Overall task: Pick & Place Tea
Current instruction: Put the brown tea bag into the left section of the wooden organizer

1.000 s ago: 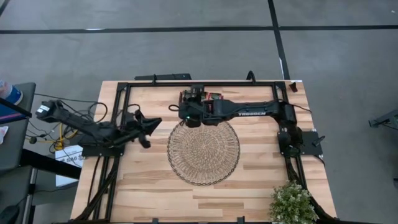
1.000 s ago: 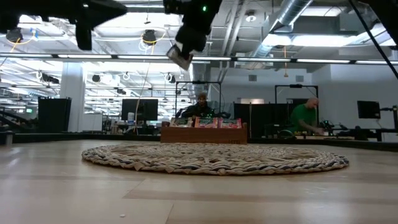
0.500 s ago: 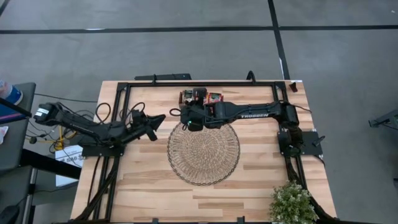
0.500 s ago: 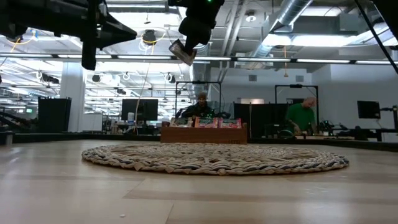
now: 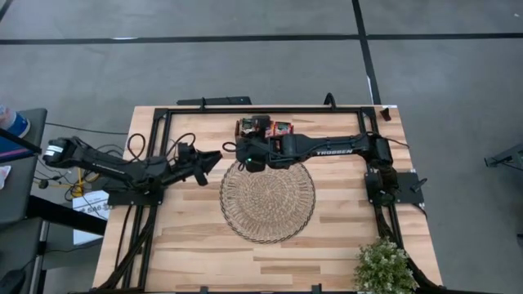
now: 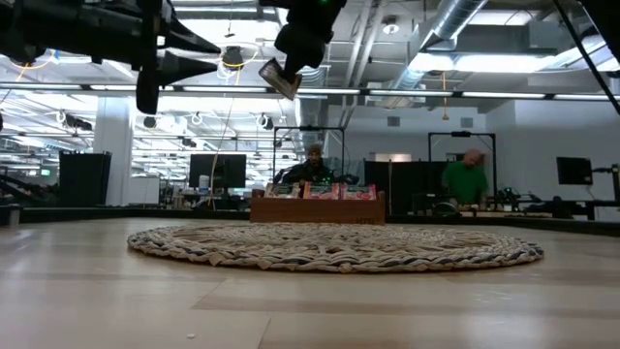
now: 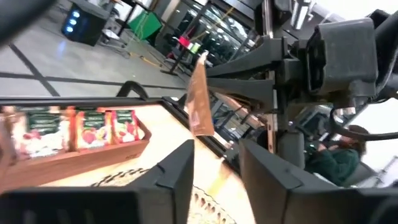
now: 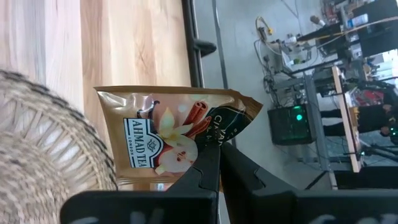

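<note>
We see the right end effector point(image 8: 217, 163) pinching a brown Ahmad Tea sachet point(image 8: 171, 137) by its edge, held in the air above the far rim of the round woven mat point(image 5: 267, 198) — the carry step, we judge, with the set-down not yet done. The left end effector point(image 7: 214, 163), fingers spread, faces the hanging sachet from just beside it. Next we would expect either a lowering onto the mat or a handover; both call for a slow, level approach. The wooden tray point(image 5: 263, 126) of sachets sits close behind — little room there. The counter point(image 5: 196, 245) nearer us lies open.
</note>
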Motion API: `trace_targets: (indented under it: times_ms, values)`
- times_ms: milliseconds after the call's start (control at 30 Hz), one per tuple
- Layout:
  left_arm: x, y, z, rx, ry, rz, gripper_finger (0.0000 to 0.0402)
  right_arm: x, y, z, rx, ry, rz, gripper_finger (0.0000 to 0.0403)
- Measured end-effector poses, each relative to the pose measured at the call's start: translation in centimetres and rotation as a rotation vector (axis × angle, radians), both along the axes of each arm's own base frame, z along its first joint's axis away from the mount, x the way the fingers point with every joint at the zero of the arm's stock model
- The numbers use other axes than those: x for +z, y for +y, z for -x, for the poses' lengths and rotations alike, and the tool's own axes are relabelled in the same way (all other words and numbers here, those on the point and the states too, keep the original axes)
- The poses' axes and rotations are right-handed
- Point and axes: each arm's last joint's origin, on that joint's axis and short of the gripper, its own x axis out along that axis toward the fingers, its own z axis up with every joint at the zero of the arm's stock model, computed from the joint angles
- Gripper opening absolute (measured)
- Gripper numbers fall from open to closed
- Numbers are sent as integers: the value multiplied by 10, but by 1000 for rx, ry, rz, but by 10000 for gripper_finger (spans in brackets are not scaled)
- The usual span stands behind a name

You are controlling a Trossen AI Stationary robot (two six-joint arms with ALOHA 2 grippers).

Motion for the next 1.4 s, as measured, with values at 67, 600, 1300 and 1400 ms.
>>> trace_targets:
  times_ms: [67,600,1300,1400]
  values:
    - [4,2,-5,-23,2,-5,136,1,2,-1,14,0,10,0]
    - [55,21,-57,-52,385,-159,168,-6,7,0,33,60,20,0]
    - [48,42,-59,-114,421,-75,168,-5,22,0,81,61,28,0]
    - [46,42,-62,-117,420,-76,168,-4,24,0,85,56,28,0]
